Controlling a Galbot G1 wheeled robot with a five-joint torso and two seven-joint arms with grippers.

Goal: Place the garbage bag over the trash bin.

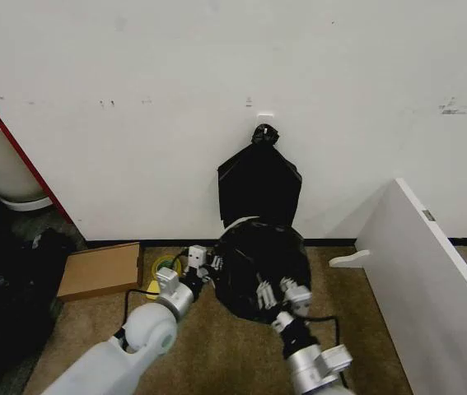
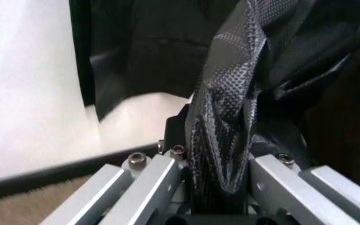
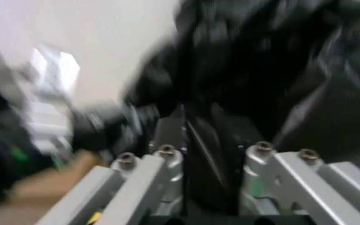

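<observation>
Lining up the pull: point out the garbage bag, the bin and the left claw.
Garbage bag (image 1: 258, 267), head view: glossy top.
Bin (image 1: 235, 223), head view: pale rim sliver showing at the bag's far edge.
Left claw (image 1: 204, 263), head view: between its fingertips, at the bag's edge.

The garbage bag (image 1: 262, 271) sits on the floor at the centre of the head view, spread over the trash bin, whose rim (image 1: 237, 223) peeks out at the bag's eleven o'clock edge. Directly behind it, at twelve o'clock, a knotted bag (image 1: 259, 183) hangs against the wall (image 1: 175, 90). The left gripper (image 1: 203, 265) meets the garbage bag at its nine o'clock edge; the right gripper (image 1: 276, 293) meets it at six o'clock. A cardboard box (image 1: 101, 270) lies on the floor well apart at nine o'clock. A slanted panel (image 1: 431, 271) stands at three o'clock.
</observation>
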